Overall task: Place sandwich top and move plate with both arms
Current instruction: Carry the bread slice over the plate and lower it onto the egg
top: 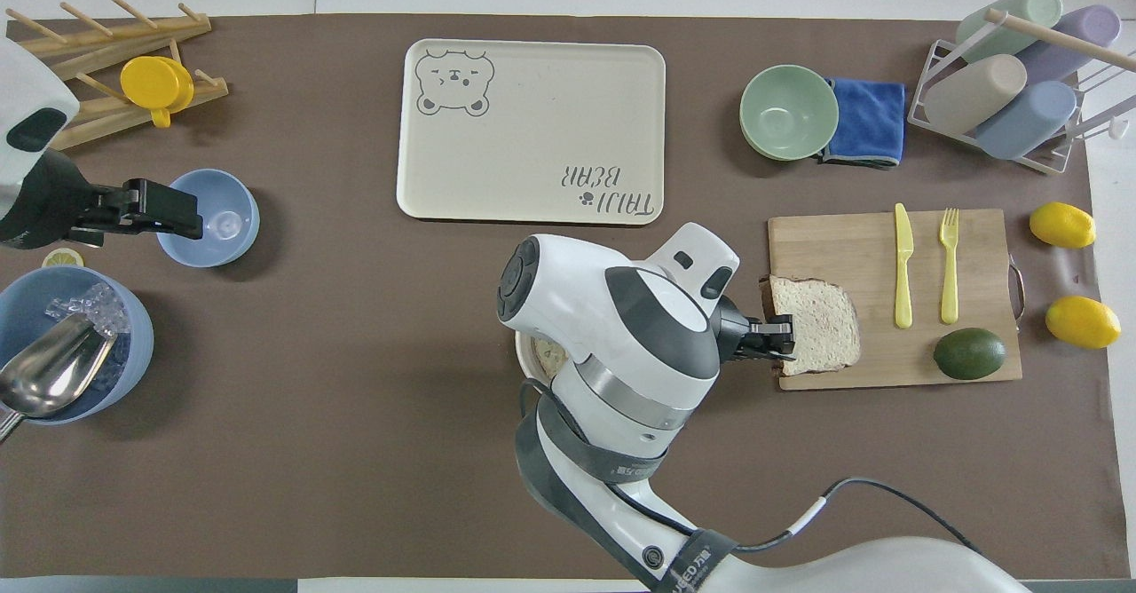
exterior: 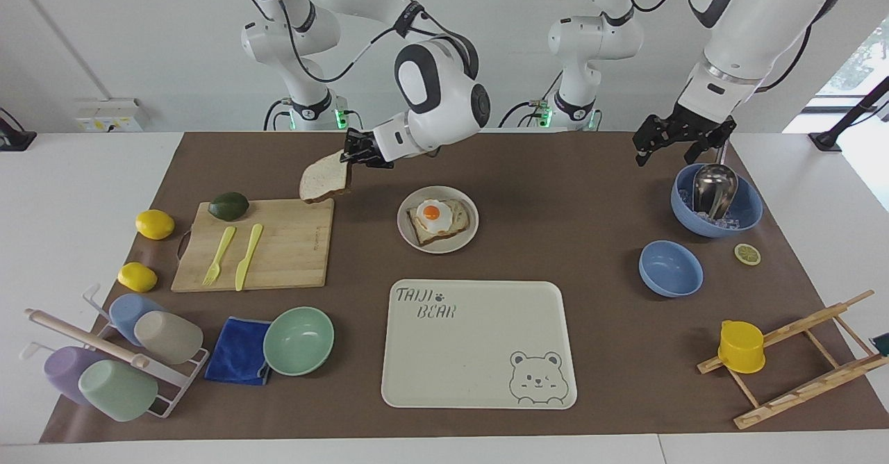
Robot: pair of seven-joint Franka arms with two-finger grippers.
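The sandwich top point(exterior: 325, 178), a beige bread slice with a brown crust, hangs tilted in the air over the corner of the wooden cutting board point(exterior: 278, 255). My right gripper point(exterior: 355, 153) is shut on its edge; in the overhead view the right gripper point(top: 777, 337) pinches the sandwich top point(top: 821, 337) at its side. The round off-white plate point(exterior: 404, 228) sits beside the board and carries toast with a fried egg point(exterior: 435, 218). From overhead my right arm covers most of the plate point(top: 531, 364). My left gripper point(exterior: 668, 153) waits open in the air by the large blue bowl.
A yellow fork and knife point(exterior: 241, 274) and an avocado point(exterior: 228, 205) lie on the board. The bear-print tray point(exterior: 479, 342) lies farther from the robots than the plate. A mint bowl point(exterior: 298, 340), blue cloth, cup rack, lemons, two blue bowls point(exterior: 670, 268) and a wooden rack surround them.
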